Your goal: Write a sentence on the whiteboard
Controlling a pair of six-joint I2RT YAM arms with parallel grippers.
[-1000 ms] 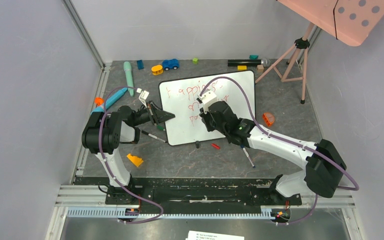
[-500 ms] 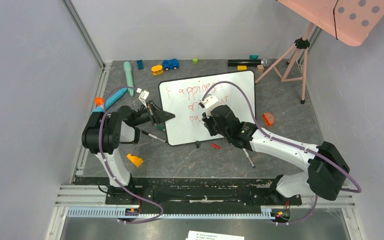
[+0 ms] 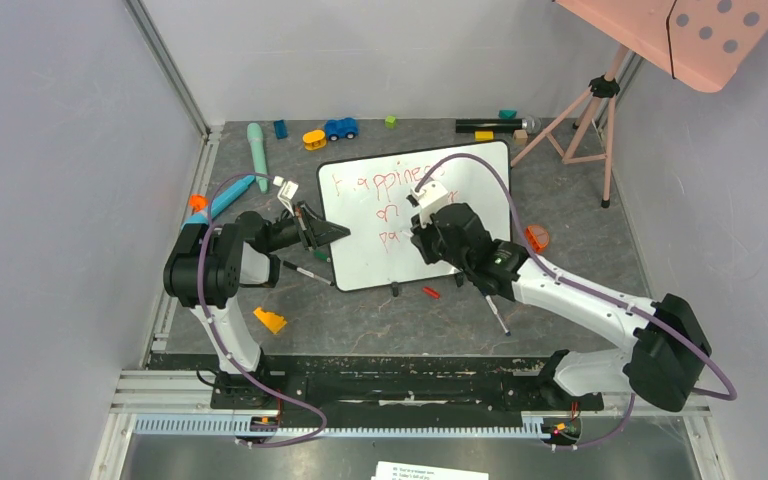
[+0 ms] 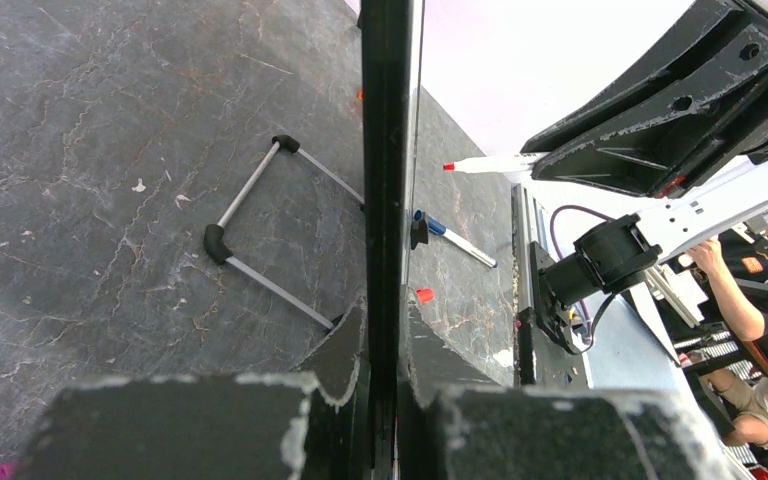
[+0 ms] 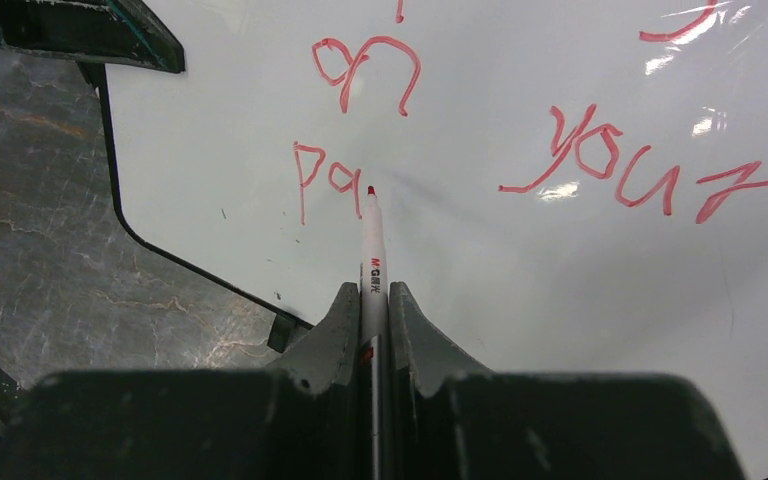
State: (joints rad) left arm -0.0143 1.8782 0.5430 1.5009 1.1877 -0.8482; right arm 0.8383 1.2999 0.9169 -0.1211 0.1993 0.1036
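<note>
The whiteboard (image 3: pixel 355 262) is propped up over the middle of the bench (image 3: pixel 380 325), its long side running nine to three. The left claw (image 4: pixel 385 320) is clamping its nine o'clock rim. The right claw (image 5: pixel 370 296) is gripping a red marker (image 5: pixel 371 245), with the tip sitting just after "pa" in the sentence (image 5: pixel 330 185). Bare board is waiting at three o'clock of the tip, so I'd say the right arm is writing that way next.

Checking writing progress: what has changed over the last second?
The right gripper, shut on the red-tipped marker, slid a little rightward across the whiteboard, its elbow swinging right too; the tip now sits just after "pa" in the sentence. The left gripper stayed clamped on the board's left edge, and the board did not move.
</note>
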